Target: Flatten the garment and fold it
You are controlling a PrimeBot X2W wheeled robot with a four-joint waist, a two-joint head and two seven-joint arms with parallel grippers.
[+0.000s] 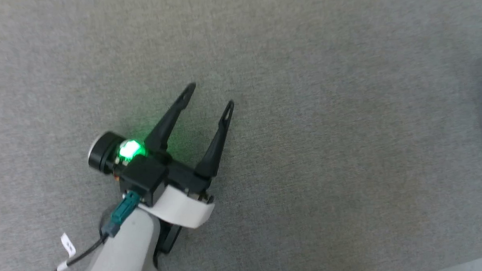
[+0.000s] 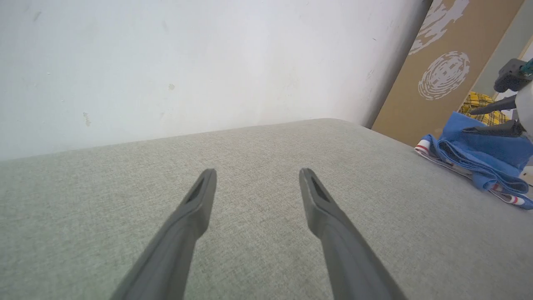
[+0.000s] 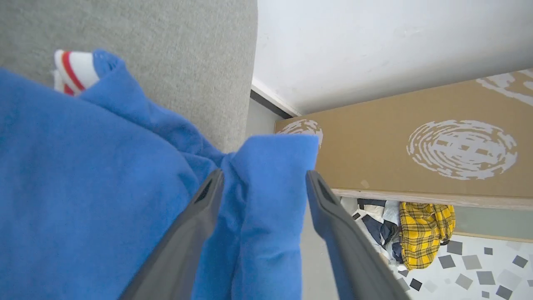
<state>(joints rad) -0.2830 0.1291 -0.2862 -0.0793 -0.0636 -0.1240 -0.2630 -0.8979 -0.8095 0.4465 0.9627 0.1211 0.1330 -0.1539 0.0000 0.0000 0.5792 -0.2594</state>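
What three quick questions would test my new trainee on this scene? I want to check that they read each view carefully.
1. True or false: the left gripper is gripping the garment.
2. What lies beneath the left gripper? A) grey cloth surface B) wooden board C) tiled floor
3. Fill in: the right gripper has ____ cloth between its spread fingers.
Key: 1 false, it is open above the bare surface; 2 A; 3 blue.
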